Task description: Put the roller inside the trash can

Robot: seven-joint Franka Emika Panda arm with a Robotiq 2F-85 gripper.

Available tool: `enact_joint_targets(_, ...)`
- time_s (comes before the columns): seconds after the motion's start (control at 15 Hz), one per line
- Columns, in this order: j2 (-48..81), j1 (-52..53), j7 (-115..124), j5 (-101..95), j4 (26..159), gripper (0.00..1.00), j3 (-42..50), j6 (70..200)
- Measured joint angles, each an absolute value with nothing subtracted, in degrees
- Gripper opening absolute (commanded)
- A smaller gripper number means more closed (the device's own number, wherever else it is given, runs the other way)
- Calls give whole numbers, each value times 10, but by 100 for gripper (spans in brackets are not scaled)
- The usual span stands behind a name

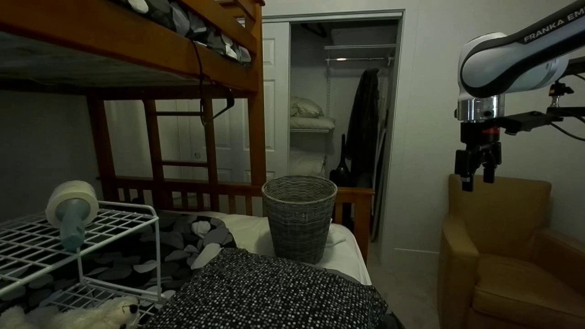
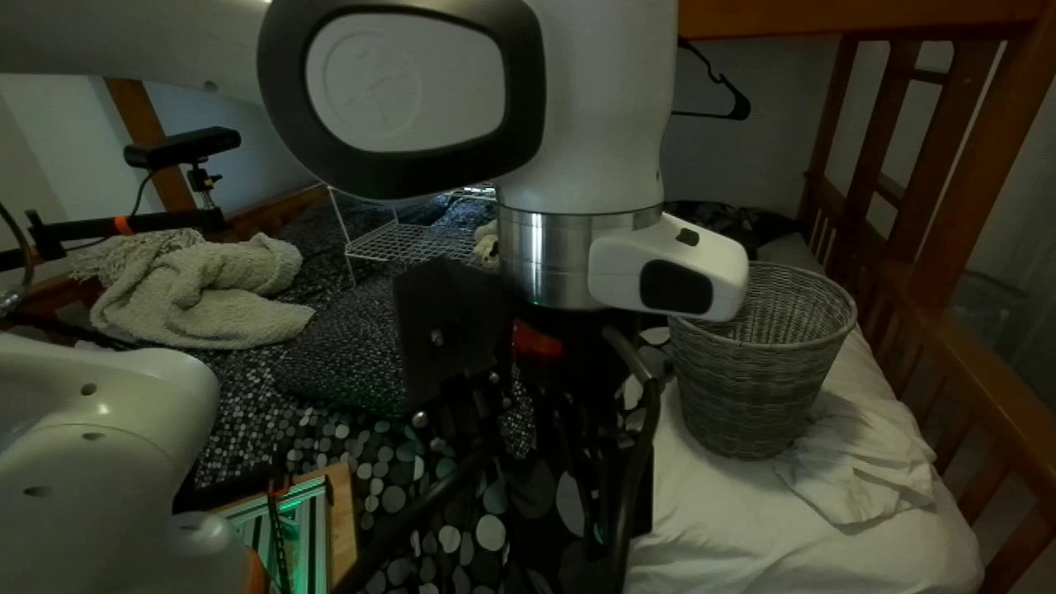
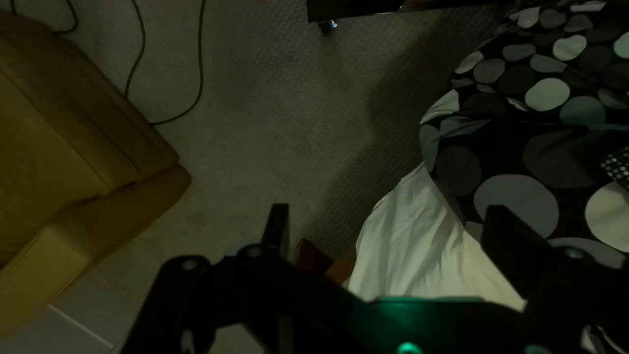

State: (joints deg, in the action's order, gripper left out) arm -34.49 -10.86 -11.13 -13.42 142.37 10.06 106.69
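Atop the white wire rack, in an exterior view, lies the roller, its handle toward the viewer, well apart from the gripper; across that view the trash can stands between them. In an exterior view, the rack shows beyond the arm, the roller not visible. In the wrist view, the fingers stand spread around nothing; reaching the rack first seems called for.
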Motion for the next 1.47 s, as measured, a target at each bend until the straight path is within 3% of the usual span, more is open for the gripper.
enact_joint_targets(0.47, -340, -98, -106, -133, 1418, 100, 84, 1081)
enact_joint_targets(1.13, -179, 54, -53, -188, 1240, 100, -132, 1164)
enact_joint_targets(1.47, -90, 79, -32, -224, 1133, 100, -169, 1176)
